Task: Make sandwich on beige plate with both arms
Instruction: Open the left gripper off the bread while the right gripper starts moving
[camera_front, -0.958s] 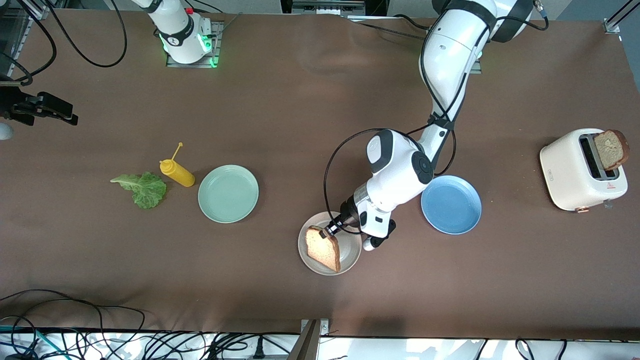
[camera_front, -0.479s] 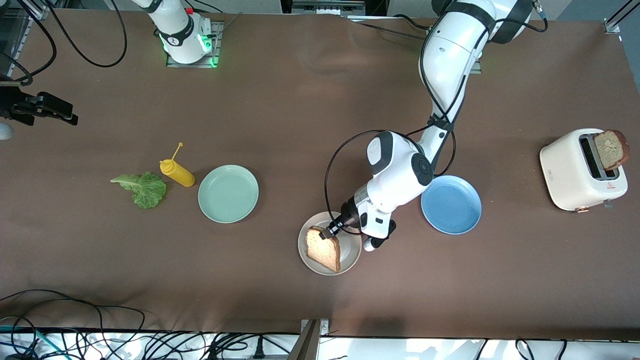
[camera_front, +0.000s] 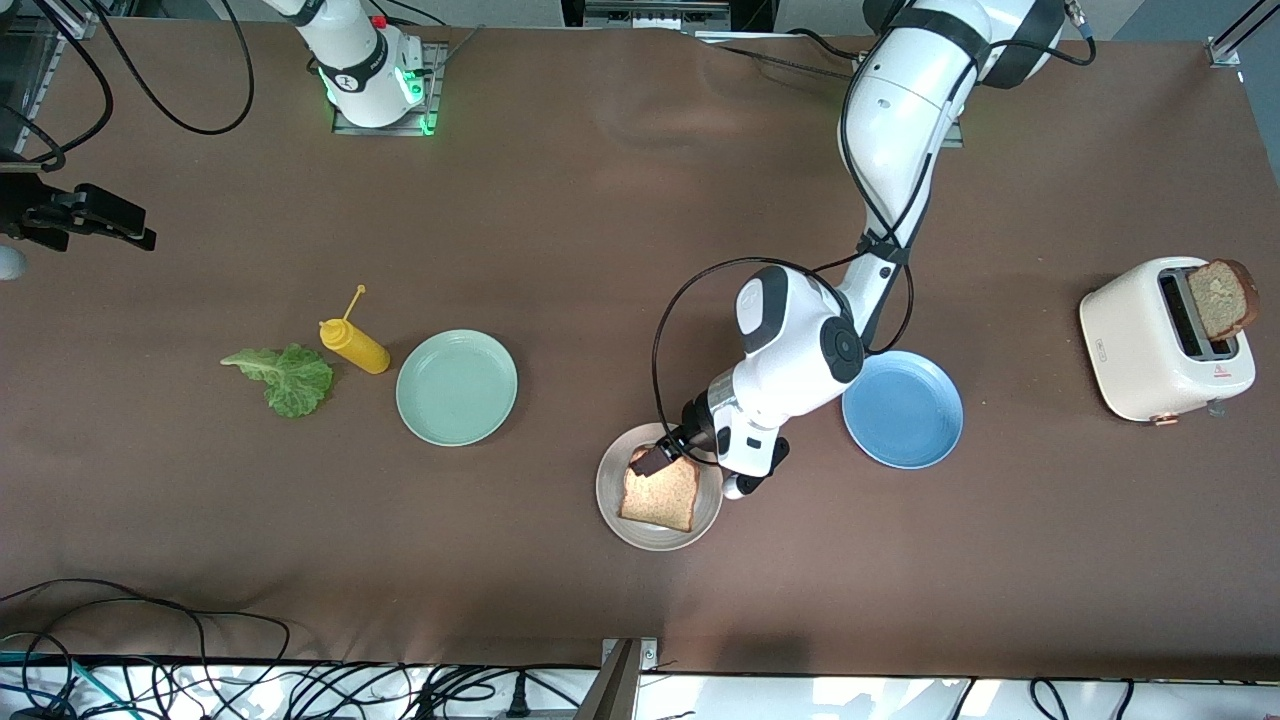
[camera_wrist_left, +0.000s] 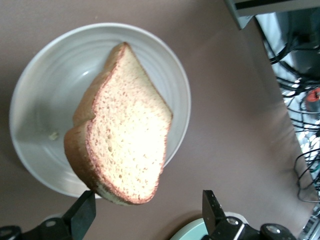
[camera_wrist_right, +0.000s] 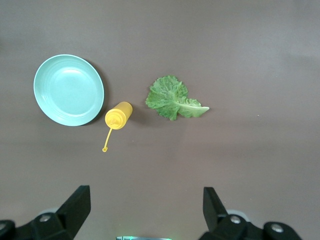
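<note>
A brown bread slice (camera_front: 662, 497) lies on the beige plate (camera_front: 610, 490), with nothing gripping it. My left gripper (camera_front: 655, 458) hangs just over the plate's edge that is farther from the front camera. It is open, and in the left wrist view the slice (camera_wrist_left: 125, 150) sits on the plate (camera_wrist_left: 40, 100) just off one of its fingers (camera_wrist_left: 85, 212). A second slice (camera_front: 1222, 297) stands in the toaster (camera_front: 1150, 345). The lettuce leaf (camera_wrist_right: 172, 98) lies flat on the table. My right gripper (camera_wrist_right: 145, 200) waits open and empty high above it.
A yellow squeeze bottle (camera_front: 353, 345) lies between the lettuce (camera_front: 290, 378) and a mint-green plate (camera_front: 457, 387). A blue plate (camera_front: 903, 408) sits beside the left arm's wrist. The toaster stands at the left arm's end of the table. Cables run along the table's near edge.
My left gripper opened and let go of the bread slice. The slice went from being held at one corner to lying free on the beige plate. The right arm has not moved.
</note>
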